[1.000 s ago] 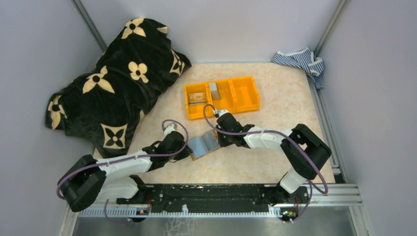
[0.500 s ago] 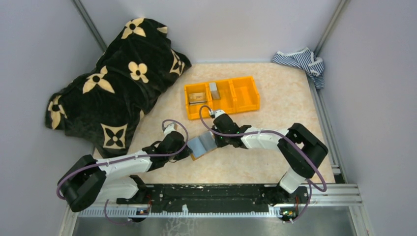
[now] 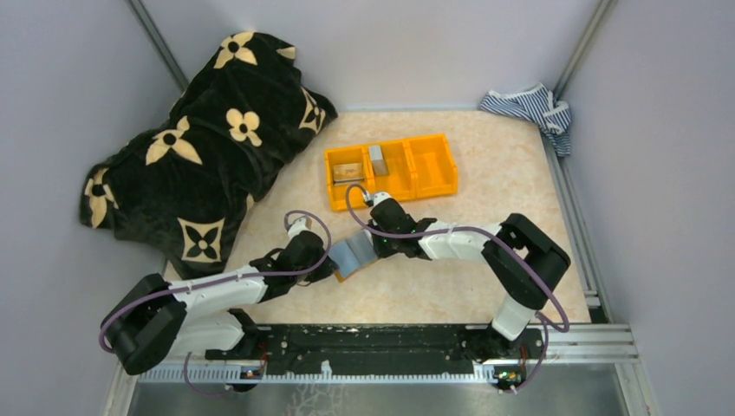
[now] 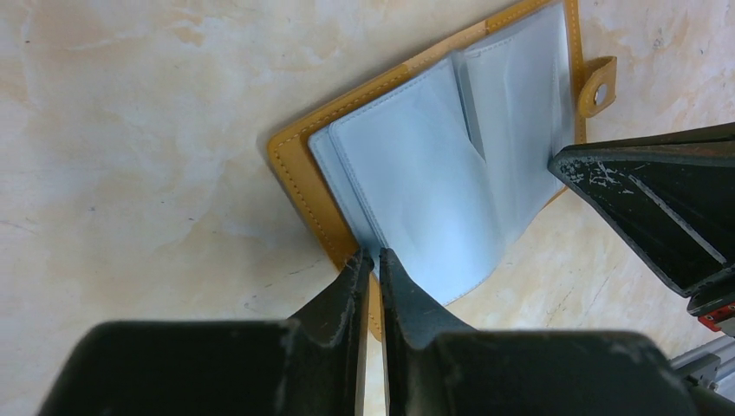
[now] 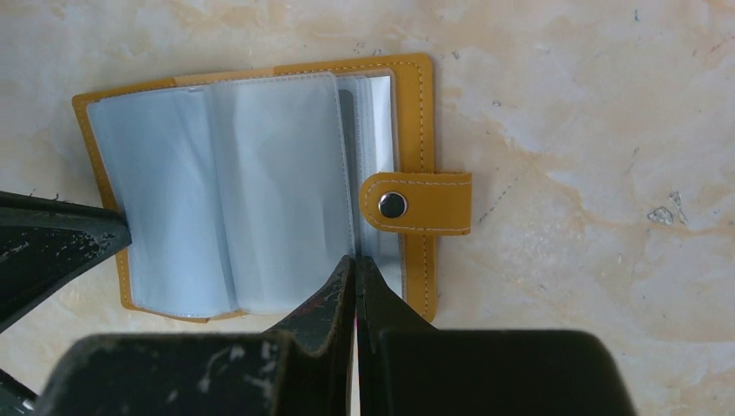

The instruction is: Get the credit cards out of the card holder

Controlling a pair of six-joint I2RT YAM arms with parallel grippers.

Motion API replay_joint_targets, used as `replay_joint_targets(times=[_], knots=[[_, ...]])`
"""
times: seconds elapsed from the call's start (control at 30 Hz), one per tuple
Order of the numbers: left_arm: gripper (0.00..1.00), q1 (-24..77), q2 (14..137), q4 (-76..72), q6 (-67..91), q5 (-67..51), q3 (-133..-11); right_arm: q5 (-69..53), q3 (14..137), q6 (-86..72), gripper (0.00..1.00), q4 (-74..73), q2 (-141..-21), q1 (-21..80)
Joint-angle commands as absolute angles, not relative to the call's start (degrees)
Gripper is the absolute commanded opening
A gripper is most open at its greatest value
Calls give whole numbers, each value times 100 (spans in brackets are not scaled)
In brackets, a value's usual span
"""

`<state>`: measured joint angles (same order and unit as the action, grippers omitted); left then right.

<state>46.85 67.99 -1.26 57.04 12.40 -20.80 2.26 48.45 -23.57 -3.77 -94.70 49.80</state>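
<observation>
Two sides: left gripper [image 4: 371, 257] pinches card holder [image 4: 433, 199] edge; right gripper [image 5: 356, 260], closed, touches its sleeves

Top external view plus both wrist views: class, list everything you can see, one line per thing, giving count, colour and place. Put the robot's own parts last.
card holder: one, orange-tan with grey-blue sleeves, lying open on the table between the claws
bin: one, orange, three compartments, mid-table beyond the holder
tan item: one, in the bin's left compartment
grey block: one, in the bin beside the tan item
blanket: one, black with cream flowers, far left
striped cloth: one, blue and white, far right corner
table: one, beige marbled
rail: one, black, near edge
left claw: one, black, closed on the holder's edge
right claw: one, black, shut, tips on the sleeves by the snap tab
</observation>
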Motion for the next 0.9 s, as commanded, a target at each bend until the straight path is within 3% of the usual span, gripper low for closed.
replay_joint_targets(times=[0.0, 0.33, 0.87], knots=[[15, 4658, 6870, 173, 5589, 1191, -1907, -335, 5140, -2508, 0, -91, -9819, 5327], [15, 4641, 6891, 193, 5539, 1195, -1931, -248, 5306, -2616, 0, -136, -9841, 5423], [15, 4590, 6671, 341, 5617, 1261, -1824, -88, 5395, -2188, 0, -478, -9640, 4698]])
